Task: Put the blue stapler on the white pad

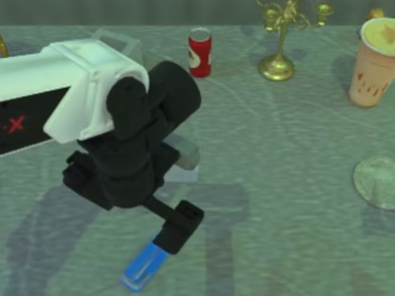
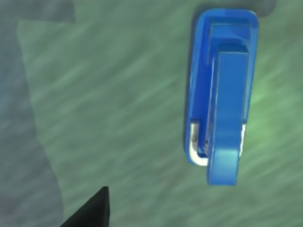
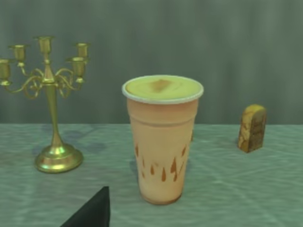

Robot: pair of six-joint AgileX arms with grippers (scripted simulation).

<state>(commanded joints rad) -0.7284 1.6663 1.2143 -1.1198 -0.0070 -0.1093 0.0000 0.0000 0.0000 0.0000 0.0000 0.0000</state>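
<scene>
The blue stapler [image 1: 143,266] lies flat near the table's front edge, left of centre. In the left wrist view the stapler [image 2: 222,99] is right of centre, resting on the green tabletop. My left gripper [image 1: 177,236] hangs open just over the stapler's far end. One dark finger [image 2: 96,210] shows at the frame edge and holds nothing. The white pad is mostly hidden under my left arm; only a pale flat strip [image 1: 184,174] shows by the wrist. My right gripper is out of the top view; one finger [image 3: 97,210] shows, with nothing held.
At the back stand a red can [image 1: 199,52], a gold candelabra [image 1: 278,61] and a tall tan cup [image 1: 376,58]. A round grey plate [image 1: 378,182] lies at the right edge. A pale box sits behind my left arm.
</scene>
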